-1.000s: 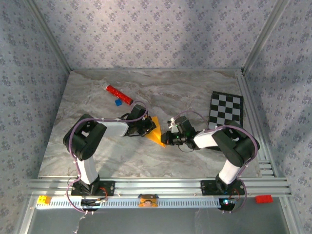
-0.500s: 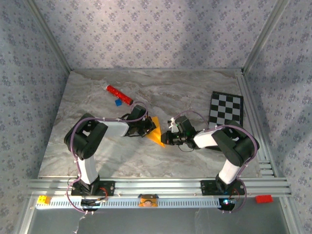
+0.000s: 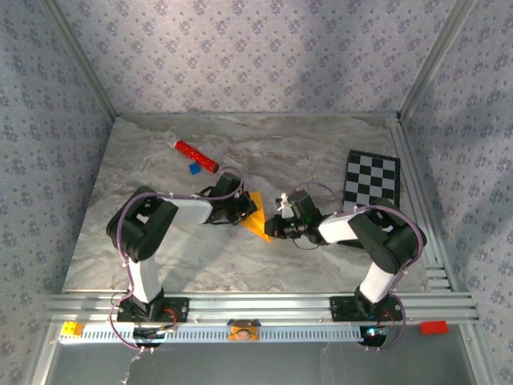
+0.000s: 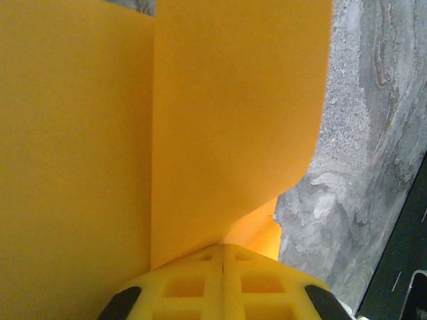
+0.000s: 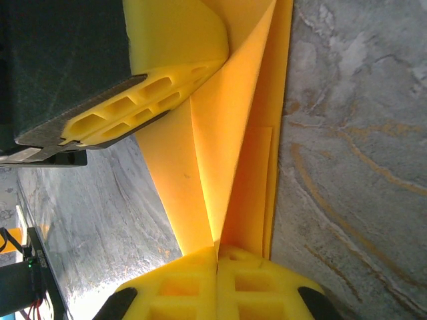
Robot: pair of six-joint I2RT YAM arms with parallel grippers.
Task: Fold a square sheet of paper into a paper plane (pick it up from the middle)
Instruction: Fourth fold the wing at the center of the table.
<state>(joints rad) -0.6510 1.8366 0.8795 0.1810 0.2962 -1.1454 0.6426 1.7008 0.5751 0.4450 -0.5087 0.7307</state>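
Observation:
The square sheet of paper [image 3: 255, 218] is orange-yellow and folded into a pointed, layered shape at the table's middle. My left gripper [image 3: 243, 210] is shut on its left side. In the left wrist view the yellow fingertips [image 4: 222, 245] meet on a curved flap of the paper [image 4: 220, 120]. My right gripper [image 3: 272, 227] is shut on the opposite end. In the right wrist view its tips [image 5: 217, 248] pinch the centre crease of the paper [image 5: 220, 133], with folded layers fanning out to both sides. The left gripper's fingers [image 5: 147, 100] hold the far end there.
A red cylinder [image 3: 196, 156] and a small blue piece [image 3: 193, 169] lie at the back left. A black-and-white checkered board [image 3: 371, 180] lies at the right. Grey marble tabletop [image 3: 240, 265] spreads around the arms, with patterned walls on three sides.

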